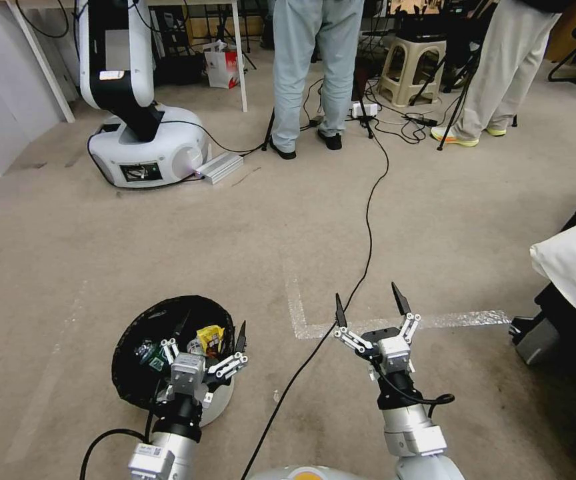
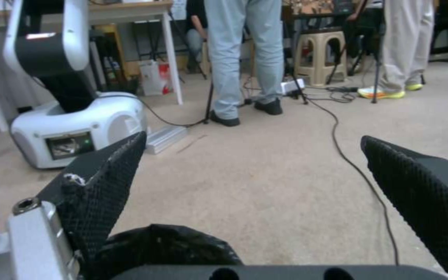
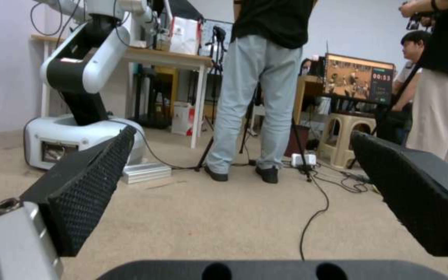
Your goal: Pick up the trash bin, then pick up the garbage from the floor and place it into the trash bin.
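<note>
The trash bin [image 1: 216,408], white with a black liner [image 1: 127,347], sits on the floor [image 1: 168,247] at the lower left. Garbage lies inside it: a yellow wrapper [image 1: 209,337] and a green-labelled bottle [image 1: 149,353]. My left gripper [image 1: 210,331] hangs open over the bin's near side, and its wrist view has the crinkly liner [image 2: 167,245] low between the spread fingers of the left gripper [image 2: 252,136]. My right gripper [image 1: 368,300] is open and holds nothing, above the carpet by a pale tape line [image 1: 395,323]; its wrist view looks past the right gripper [image 3: 243,131] across the room.
A black cable [image 1: 368,220] runs over the carpet between my arms. Another robot's white base [image 1: 147,143] stands at the back left. Two people's legs, a beige stool [image 1: 411,67] and tripods line the back. A white-covered object [image 1: 575,260] is at the right.
</note>
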You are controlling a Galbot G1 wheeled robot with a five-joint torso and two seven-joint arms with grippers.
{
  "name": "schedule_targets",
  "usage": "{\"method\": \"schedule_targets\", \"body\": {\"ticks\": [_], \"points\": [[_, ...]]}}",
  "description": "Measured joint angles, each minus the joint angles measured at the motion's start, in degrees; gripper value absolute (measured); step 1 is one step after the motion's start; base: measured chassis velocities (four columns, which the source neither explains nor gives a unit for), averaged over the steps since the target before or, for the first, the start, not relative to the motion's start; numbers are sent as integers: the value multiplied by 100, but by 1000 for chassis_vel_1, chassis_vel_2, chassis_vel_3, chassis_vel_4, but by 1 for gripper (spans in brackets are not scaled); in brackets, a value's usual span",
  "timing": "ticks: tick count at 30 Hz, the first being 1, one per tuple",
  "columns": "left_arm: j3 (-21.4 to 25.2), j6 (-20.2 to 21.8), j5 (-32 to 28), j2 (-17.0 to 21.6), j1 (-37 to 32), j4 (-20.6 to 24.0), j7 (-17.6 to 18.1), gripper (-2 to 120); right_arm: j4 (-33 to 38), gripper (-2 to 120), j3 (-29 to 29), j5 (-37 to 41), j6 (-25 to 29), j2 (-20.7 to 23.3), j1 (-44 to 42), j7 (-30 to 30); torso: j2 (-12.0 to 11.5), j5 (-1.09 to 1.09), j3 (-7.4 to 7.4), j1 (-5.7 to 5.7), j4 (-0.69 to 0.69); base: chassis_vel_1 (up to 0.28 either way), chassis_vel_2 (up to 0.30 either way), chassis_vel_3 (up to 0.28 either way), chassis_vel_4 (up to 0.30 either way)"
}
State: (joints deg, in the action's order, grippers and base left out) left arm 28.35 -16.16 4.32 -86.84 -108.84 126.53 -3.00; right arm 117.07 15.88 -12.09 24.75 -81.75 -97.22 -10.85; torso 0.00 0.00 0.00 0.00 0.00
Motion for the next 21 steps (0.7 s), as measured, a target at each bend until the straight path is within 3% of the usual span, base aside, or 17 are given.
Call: {"method": "schedule_targets", "body": {"ticks": [7, 21], "points": [[57, -55, -2, -15, 94, -109, 309, 100, -37, 100, 39, -30, -15, -31, 53, 63, 0, 0, 0, 0, 1, 0, 0, 0, 0], [62, -39, -13, -17, 96, -110, 339, 100, -44, 100, 42, -31, -18, -30, 60, 68, 0, 0, 0, 0, 0, 0, 0, 0, 0]]}}
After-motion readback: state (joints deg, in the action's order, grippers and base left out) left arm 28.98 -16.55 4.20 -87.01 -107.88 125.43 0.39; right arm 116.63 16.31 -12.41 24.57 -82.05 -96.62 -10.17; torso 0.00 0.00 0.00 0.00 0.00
